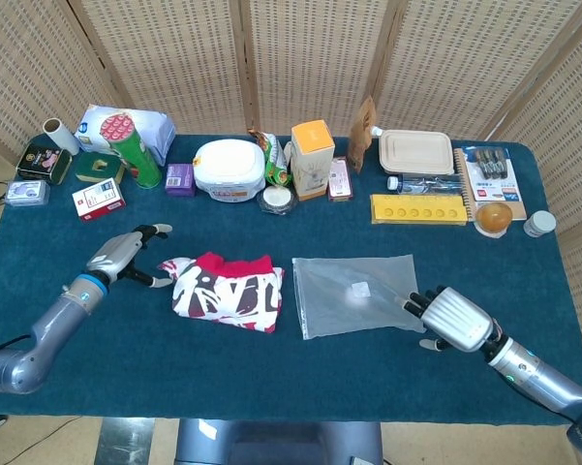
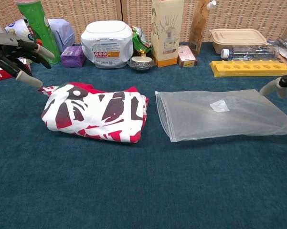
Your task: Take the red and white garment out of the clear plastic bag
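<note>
The red and white garment [image 1: 226, 289] [image 2: 96, 112] lies folded on the blue cloth, fully outside the clear plastic bag [image 1: 352, 294] [image 2: 223, 114]. The bag lies flat and empty to the garment's right, a small gap between them. My left hand [image 1: 126, 257] [image 2: 16, 55] hovers just left of the garment with its fingers spread, holding nothing. My right hand [image 1: 448, 319] is beside the bag's right end, fingers apart and off the plastic; in the chest view only its fingertips [image 2: 277, 85] show at the right edge.
Along the back of the table stand a green can [image 1: 133, 152], a white tub [image 1: 229, 169], an orange-topped carton [image 1: 312, 157], a yellow tray [image 1: 418, 208] and a beige lunch box [image 1: 416, 152]. Small boxes [image 1: 99, 199] sit at the far left.
</note>
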You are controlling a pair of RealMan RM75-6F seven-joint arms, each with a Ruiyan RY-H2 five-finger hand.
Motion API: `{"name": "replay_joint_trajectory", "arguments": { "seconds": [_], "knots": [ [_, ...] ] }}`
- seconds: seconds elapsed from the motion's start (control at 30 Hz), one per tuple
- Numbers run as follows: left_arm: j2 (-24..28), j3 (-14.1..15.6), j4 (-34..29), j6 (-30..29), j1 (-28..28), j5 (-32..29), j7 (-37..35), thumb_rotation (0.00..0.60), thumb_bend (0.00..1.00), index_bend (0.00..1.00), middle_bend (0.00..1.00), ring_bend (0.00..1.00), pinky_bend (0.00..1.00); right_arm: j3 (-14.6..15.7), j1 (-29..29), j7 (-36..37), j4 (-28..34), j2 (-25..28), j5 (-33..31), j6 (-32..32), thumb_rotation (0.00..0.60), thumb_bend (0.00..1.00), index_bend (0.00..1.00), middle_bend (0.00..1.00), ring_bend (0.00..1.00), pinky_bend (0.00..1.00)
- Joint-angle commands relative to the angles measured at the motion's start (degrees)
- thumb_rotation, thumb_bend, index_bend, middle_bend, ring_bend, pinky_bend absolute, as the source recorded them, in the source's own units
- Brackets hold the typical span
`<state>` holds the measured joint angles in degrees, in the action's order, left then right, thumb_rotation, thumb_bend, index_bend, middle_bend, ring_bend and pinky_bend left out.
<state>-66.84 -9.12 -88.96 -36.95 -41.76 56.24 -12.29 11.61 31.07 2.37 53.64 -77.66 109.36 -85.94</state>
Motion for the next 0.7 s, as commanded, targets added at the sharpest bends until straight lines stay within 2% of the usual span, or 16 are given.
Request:
{"name": "replay_joint_trajectory", "arguments": {
  "seconds": [0.03,0.17,0.23,0.33,0.53,0.7],
  "knots": [
    [2.0,-0.3,-1.8,-2.2,1.7,1.6,-0.8,0.498,0.12,0.11,0.19,0.06,0.21,-0.8,-0.8,0.7,1.5,0.8,-1.2,-0.3,0.342,0.08,0.2,0.37,0.58,0.7],
    [5.3,-0.5,-5.2,-6.2,4.7,3.1,-2.2,0.503,0.12,0.11,0.19,0.06,0.21,-2.2,-1.8,2.2,4.4,2.3,-3.4,-0.8,0.341,0.08,0.2,0.36,0.56,0.67],
    [9.1,0.1,-9.6,-10.7,8.5,5.0,-3.3,0.503,0.14,0.11,0.19,0.06,0.21,-3.6,-3.0,4.0,7.3,3.9,-6.1,-1.2,0.337,0.08,0.2,0.36,0.56,0.67],
    [12.0,1.4,-12.8,-14.7,12.1,6.7,-3.5,0.513,0.2,0.11,0.19,0.06,0.22,-5.2,-4.2,4.8,10.8,5.3,-9.0,-1.0,0.339,0.08,0.21,0.37,0.57,0.66],
    [14.9,4.3,-16.2,-22.8,18.6,11.4,-2.7,0.53,0.25,0.11,0.19,0.06,0.23,-7.6,-6.4,4.4,16.8,7.3,-14.7,1.1,0.342,0.13,0.22,0.38,0.57,0.67],
    [16.2,7.4,-17.5,-29.1,23.9,16.0,-1.8,0.539,0.26,0.12,0.19,0.06,0.23,-8.8,-7.5,2.9,21.7,9.2,-17.8,3.0,0.345,0.18,0.31,0.43,0.58,0.69]
  ]
}}
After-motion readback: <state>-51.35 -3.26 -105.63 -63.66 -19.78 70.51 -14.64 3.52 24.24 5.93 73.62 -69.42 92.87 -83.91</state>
